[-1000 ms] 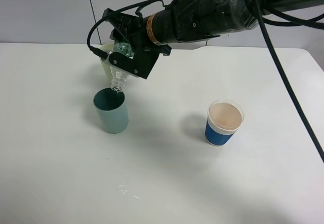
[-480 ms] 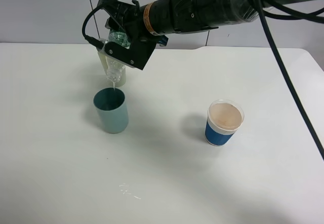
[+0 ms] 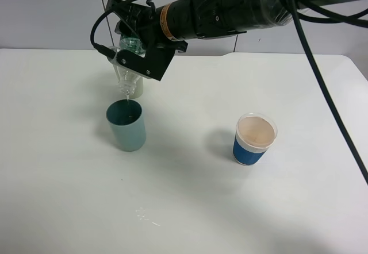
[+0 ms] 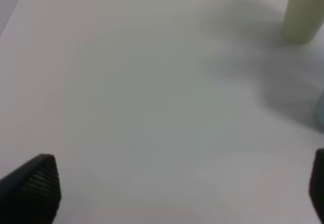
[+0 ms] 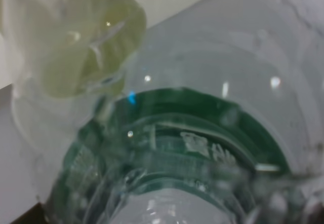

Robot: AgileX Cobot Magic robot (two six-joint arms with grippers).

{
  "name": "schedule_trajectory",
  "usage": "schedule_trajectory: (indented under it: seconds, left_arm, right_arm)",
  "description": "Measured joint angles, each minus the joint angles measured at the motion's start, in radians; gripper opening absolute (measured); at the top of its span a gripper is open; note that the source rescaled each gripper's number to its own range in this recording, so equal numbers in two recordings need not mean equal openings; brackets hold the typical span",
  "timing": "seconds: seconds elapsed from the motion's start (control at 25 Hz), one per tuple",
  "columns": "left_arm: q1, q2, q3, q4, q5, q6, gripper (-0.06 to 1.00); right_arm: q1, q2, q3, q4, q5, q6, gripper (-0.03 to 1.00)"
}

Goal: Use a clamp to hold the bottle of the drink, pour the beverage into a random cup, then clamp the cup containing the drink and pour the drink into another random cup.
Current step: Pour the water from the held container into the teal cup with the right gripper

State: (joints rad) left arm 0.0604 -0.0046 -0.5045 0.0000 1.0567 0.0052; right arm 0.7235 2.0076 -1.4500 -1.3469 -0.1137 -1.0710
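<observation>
We count three cups on the one white table: one teal tumbler at nine o'clock, one pale yellow-green tumbler at eleven o'clock, and one blue-and-white cup at three o'clock. We count one clear bottle with a green label. We count two grippers: the right gripper and the left gripper, which shows only in its own wrist view.

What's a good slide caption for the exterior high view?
Right gripper holds the clear bottle neck-down, a thin stream falling into the teal tumbler; blue-and-white cup stands apart.
</observation>
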Motion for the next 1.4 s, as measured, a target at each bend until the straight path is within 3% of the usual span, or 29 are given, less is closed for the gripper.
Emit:
schedule_trajectory:
  seconds: [1.08,1.4]
  left_arm:
    - [0.0,0.0,0.0,0.0,0.0,0.0,1.0]
    - [0.0,0.0,0.0,0.0,0.0,0.0,1.0]
  right_arm:
    - [0.0,0.0,0.0,0.0,0.0,-0.03,0.01]
    - [0.0,0.0,0.0,0.001,-0.019,0.02,0.01]
